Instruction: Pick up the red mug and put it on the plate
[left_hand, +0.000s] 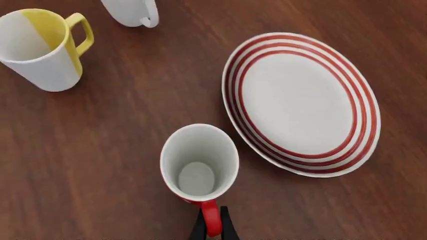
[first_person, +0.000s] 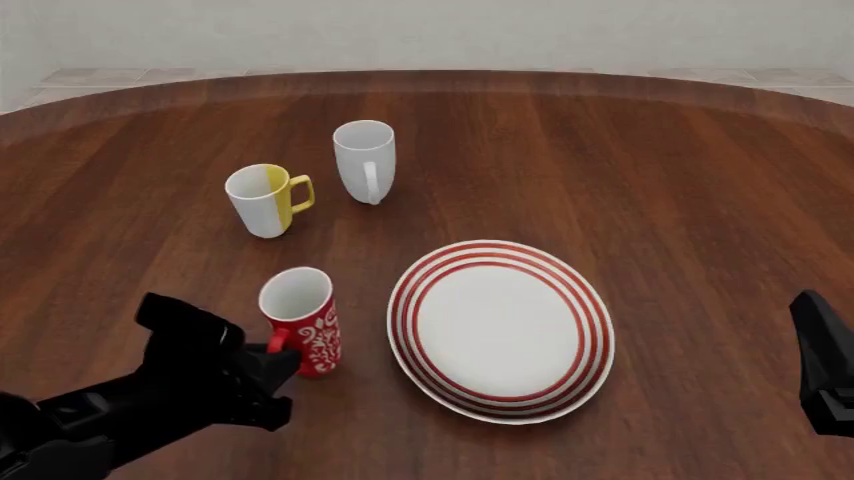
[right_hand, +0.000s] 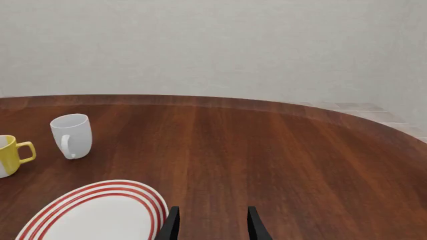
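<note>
Three mugs and one plate stand on the dark wooden counter (first_person: 641, 170). The red mug (first_person: 304, 325), white inside with a white swirl pattern on its side, stands upright just beside the left rim of the plate (first_person: 501, 330), close to it but apart. The left claw (left_hand: 212, 227) has its two dark fingers narrowly set on either side of the mug's red handle (left_hand: 210, 220), gripping it, as the left wrist view shows; in the front view the left arm comes in low from the near left and meets the mug at its handle side. The mug's base rests on the counter as far as can be seen.

Farther back, the white-and-yellow mug (first_person: 267, 200) and the plain white mug (first_person: 364, 158) stand near each other, well apart from the plate.

The right claw (right_hand: 212, 225) hangs with fingers parted and nothing between them, near the plate's right edge in its own view.
</note>
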